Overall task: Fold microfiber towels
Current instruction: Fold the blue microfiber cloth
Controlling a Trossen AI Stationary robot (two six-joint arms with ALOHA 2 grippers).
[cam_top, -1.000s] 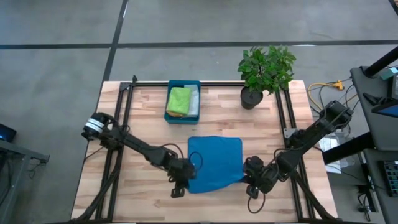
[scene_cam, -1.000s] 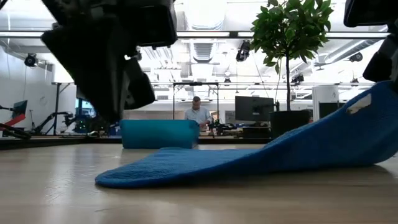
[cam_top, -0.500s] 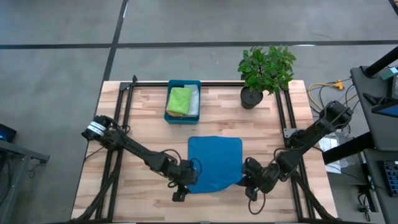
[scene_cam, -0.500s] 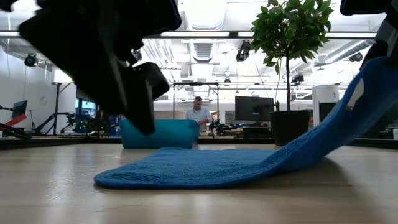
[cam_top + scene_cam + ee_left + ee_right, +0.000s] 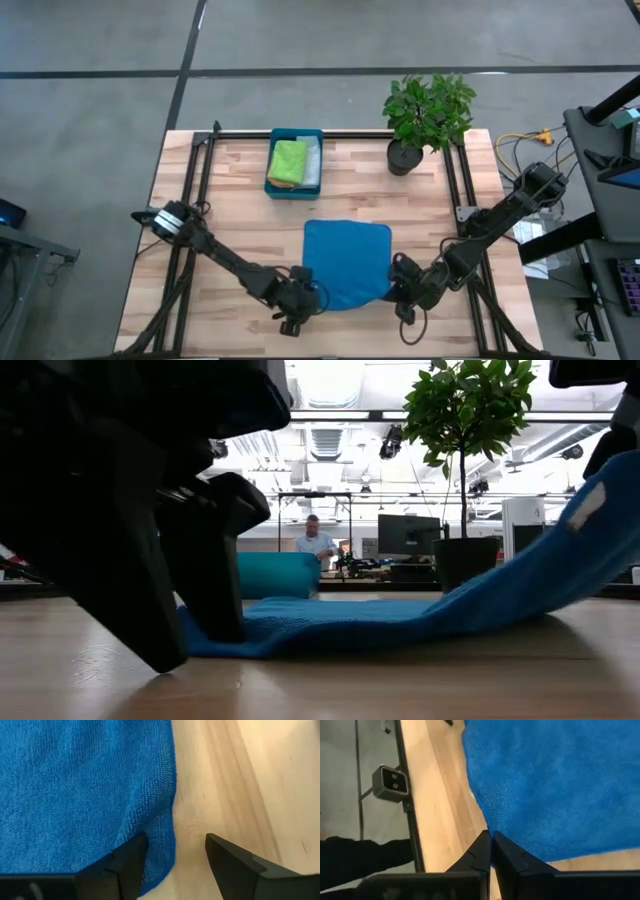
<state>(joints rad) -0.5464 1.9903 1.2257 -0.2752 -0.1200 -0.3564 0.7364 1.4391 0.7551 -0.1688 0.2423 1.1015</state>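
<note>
A blue microfiber towel (image 5: 345, 262) lies spread on the wooden table, with its near right corner raised. My right gripper (image 5: 398, 288) is shut on that corner. My left gripper (image 5: 303, 300) is open and low at the towel's near left corner (image 5: 160, 865). One of its fingers (image 5: 131, 860) stands over the cloth and the other (image 5: 232, 862) over bare wood. In the low view one left finger reaches down at the towel's edge and the other to the table in front of it. My left gripper: I cannot tell whether the finger over the towel's near left corner touches the cloth. My right gripper pinches the towel's near right corner (image 5: 495, 827) between its two shut fingers, at the cloth's edge. That corner (image 5: 600, 510) is lifted clear of the table. From it the cloth slopes down, slack, to the part lying flat.
A teal tray (image 5: 295, 135) at the far side holds a lime green towel (image 5: 288, 162) and a grey one (image 5: 312, 165). A potted plant (image 5: 425, 115) stands at the far right. Black rails (image 5: 200, 170) run along the table's sides. A person (image 5: 318, 542) sits in the room beyond.
My left gripper has gone toward the table's near edge and down, from above the towel to its near left corner. My right gripper has kept the near right corner raised, barely moving. The rest of the towel has stayed flat.
</note>
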